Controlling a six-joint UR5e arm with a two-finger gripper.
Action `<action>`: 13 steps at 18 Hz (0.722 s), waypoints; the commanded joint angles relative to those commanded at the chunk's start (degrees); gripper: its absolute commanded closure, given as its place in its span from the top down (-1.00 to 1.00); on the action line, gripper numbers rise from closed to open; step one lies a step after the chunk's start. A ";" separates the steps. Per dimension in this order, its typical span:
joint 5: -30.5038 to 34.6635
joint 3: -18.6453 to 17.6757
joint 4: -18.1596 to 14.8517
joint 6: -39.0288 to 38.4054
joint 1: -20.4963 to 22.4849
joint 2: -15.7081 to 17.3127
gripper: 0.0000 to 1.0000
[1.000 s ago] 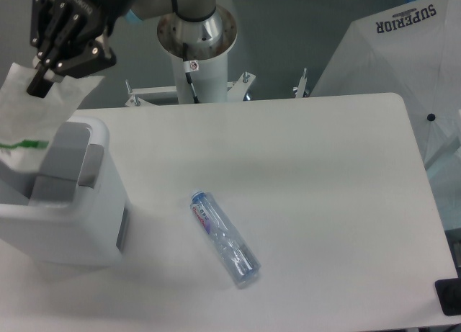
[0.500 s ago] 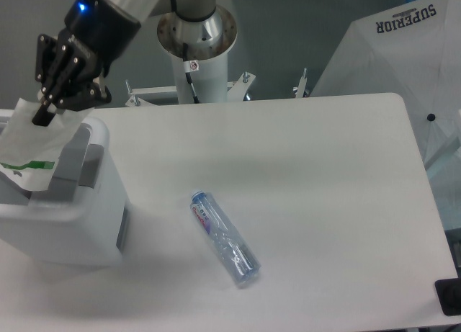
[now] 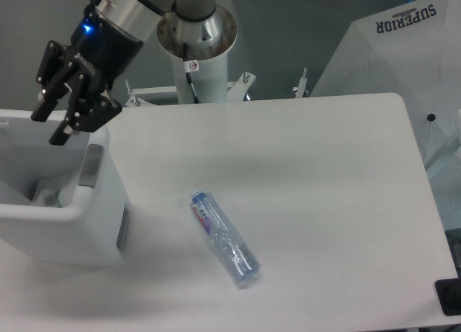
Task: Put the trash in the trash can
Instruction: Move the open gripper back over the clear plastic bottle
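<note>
- Overhead view of a white table (image 3: 302, 173) with a single robot arm at upper left.
- Gripper (image 3: 50, 123) above the far rim of the bin (image 3: 65, 224), fingers spread apart, nothing between them.
- Bin at the left edge of the table, large, white and boxy, with a grey panel (image 3: 90, 166) on its right rim; opening faces up.
- Wrapper not clearly visible; only a pale shape deep inside the bin, too dim to identify.
- Bottle (image 3: 224, 238) lying flat on the table, clear plastic with a blue-and-red label, near the middle toward the front edge.
- Bottle well apart from the bin, off to its right, touching nothing else.
- From the gripper, bottle lies down and to the right in the picture, past the bin's right wall.
- Long axis of the bottle runs diagonally, label end toward upper left, other end toward lower right.
- Likely next: reach for the bottle, with fingers set across the diagonal axis, not along it.
- White open umbrella (image 3: 403, 65) beyond the table's right corner, no part of the task.
</note>
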 joint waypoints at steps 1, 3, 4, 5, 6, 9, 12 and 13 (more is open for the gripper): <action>0.00 -0.17 0.00 0.00 1.49 -0.17 1.00; 0.00 -0.61 0.00 -0.09 4.65 -1.75 1.00; 0.00 -0.61 0.00 -0.09 6.14 -2.80 1.00; 0.00 -0.61 0.00 -0.18 7.81 -3.86 1.00; 0.00 -0.35 0.09 -0.09 9.48 -5.09 1.00; 0.44 1.05 0.00 -0.27 13.62 -8.87 1.00; 4.82 0.97 -0.17 -1.93 16.52 -10.81 1.00; 5.88 0.71 -0.18 -2.02 17.05 -11.25 1.00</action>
